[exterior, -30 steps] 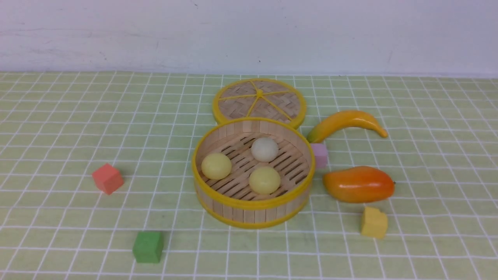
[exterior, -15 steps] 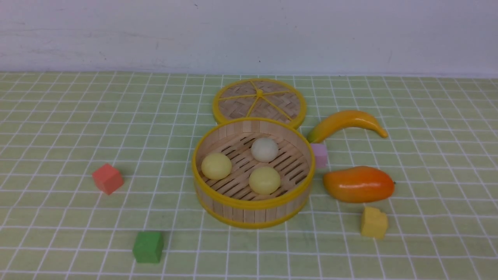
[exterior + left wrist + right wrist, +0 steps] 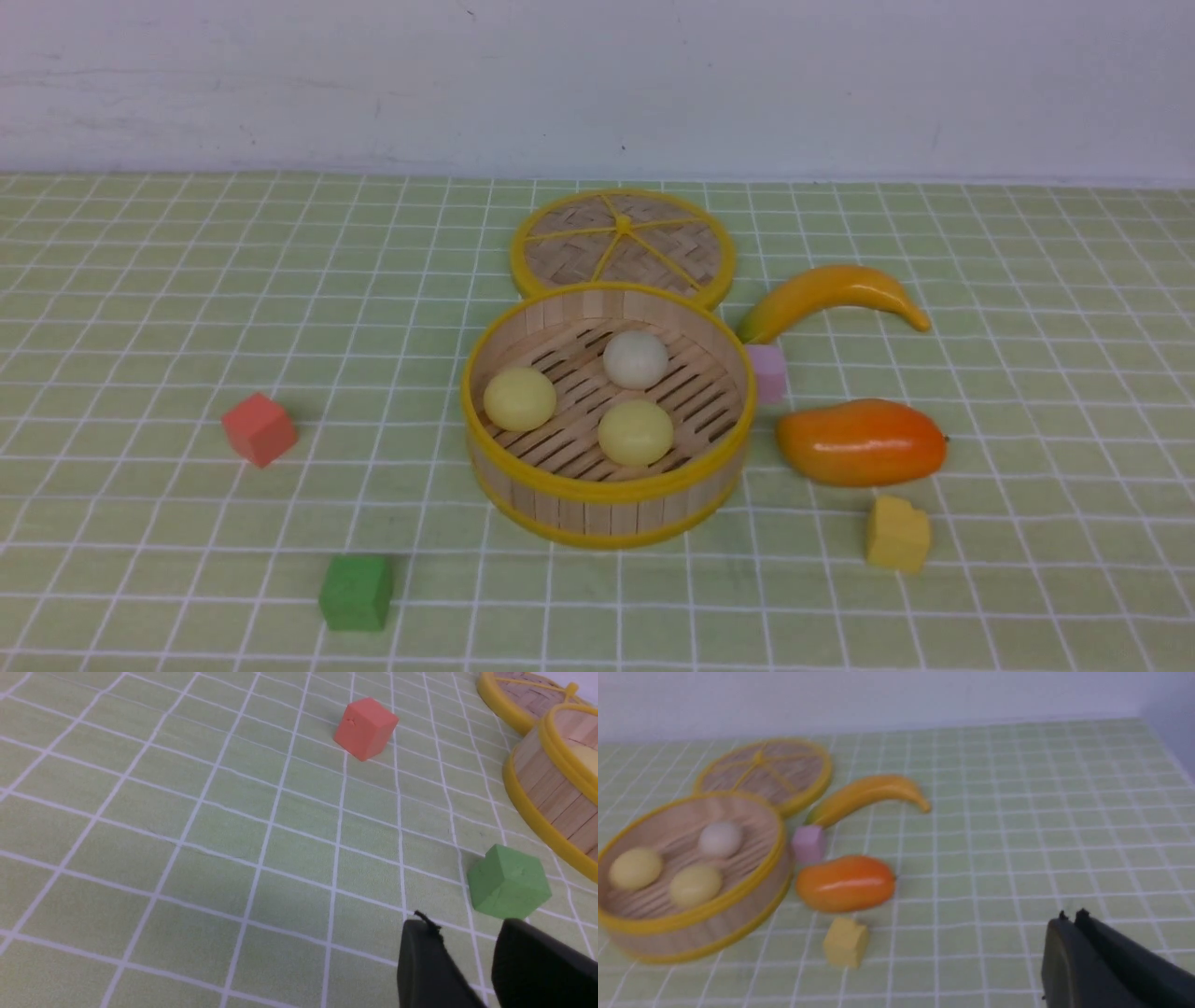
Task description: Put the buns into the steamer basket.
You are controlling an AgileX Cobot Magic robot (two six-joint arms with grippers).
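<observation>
The steamer basket [image 3: 607,495] stands in the middle of the table. In it lie all three buns: a pale yellow one [image 3: 519,399] at the left, a pale yellow one [image 3: 635,432] at the front, an off-white one [image 3: 636,358] at the back. They also show in the right wrist view [image 3: 695,884]. Neither gripper shows in the front view. My left gripper [image 3: 467,933] is open and empty, just short of the green cube [image 3: 508,880]. My right gripper [image 3: 1071,917] is shut and empty, well to the right of the basket [image 3: 691,933].
The woven lid [image 3: 623,243] lies flat behind the basket. A banana [image 3: 831,294], a pink block [image 3: 767,372], a mango [image 3: 861,441] and a yellow block [image 3: 897,534] lie to the right. A red cube [image 3: 259,428] and a green cube [image 3: 356,592] lie at the left front.
</observation>
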